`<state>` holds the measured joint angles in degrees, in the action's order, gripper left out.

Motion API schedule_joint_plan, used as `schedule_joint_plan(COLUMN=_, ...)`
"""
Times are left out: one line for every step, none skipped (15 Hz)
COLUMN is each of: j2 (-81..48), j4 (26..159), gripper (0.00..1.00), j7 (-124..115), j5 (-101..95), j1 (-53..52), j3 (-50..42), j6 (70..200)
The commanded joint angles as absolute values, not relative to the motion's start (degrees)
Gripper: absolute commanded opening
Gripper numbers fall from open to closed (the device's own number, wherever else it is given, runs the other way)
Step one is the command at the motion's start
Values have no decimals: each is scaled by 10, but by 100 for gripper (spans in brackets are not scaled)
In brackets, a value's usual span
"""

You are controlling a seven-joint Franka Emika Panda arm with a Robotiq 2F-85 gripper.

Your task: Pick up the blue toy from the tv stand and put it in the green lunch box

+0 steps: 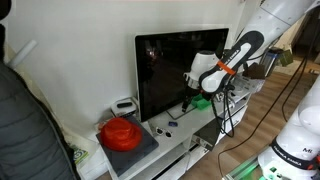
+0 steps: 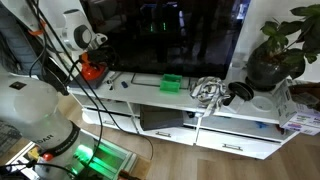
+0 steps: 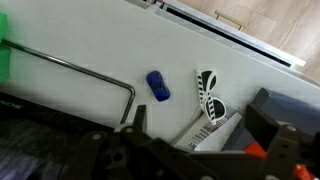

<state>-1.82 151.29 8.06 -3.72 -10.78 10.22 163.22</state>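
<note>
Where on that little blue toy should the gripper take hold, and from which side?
Probably from above, closing across the narrow middle of the blue toy: it lies flat on the tv stand, longer than wide, with bare surface along both long sides.

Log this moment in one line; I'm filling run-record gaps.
phase: pre-grasp | gripper: open, over tv stand | blue toy: on stand, untouched | green lunch box: apart from toy

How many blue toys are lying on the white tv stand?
1. The blue toy lies on the tv stand top in the wrist view, between a bent metal rod and a black-and-white striped object, touching neither. More may be hidden elsewhere.
</note>
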Motion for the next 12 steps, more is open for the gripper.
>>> schedule_joint_plan(j2=-42, j4=1506, gripper=100, j7=119, j5=-31, j1=-99, j3=103, j6=1636)
schedule_joint_plan(j2=-64, j4=1496, gripper=100, j7=142, j5=-30, j1=-91, j3=103, j6=1636)
schedule_joint_plan(j2=-81, j4=1487, gripper=100, j7=153, j5=-32, j1=-85, j3=104, j6=1637)
schedule_joint_plan(j2=-92, j4=1480, gripper=100, j7=158, j5=-32, j1=-83, j3=105, j6=1637)
schedule_joint_plan(j2=-97, j4=1476, gripper=100, j7=160, j5=-33, j1=-83, j3=105, j6=1637)
schedule_joint_plan(j2=-98, j4=1474, gripper=100, j7=160, j5=-33, j1=-83, j3=105, j6=1637)
schedule_joint_plan(j2=-110, j4=1463, gripper=100, j7=165, j5=-27, j1=-80, j3=108, j6=1632)
schedule_joint_plan(j2=-128, j4=1451, gripper=100, j7=150, j5=-54, j1=-86, j3=93, j6=1634)
schedule_joint_plan(j2=-138, j4=1447, gripper=100, j7=146, j5=-67, j1=-89, j3=89, j6=1639)
schedule_joint_plan(j2=-153, j4=1442, gripper=100, j7=186, j5=-49, j1=-77, j3=107, j6=1639)
schedule_joint_plan(j2=-162, j4=1437, gripper=100, j7=198, j5=-50, j1=-74, j3=111, j6=1642)
schedule_joint_plan(j2=-171, j4=1432, gripper=100, j7=188, j5=-83, j1=-84, j3=94, j6=1648)
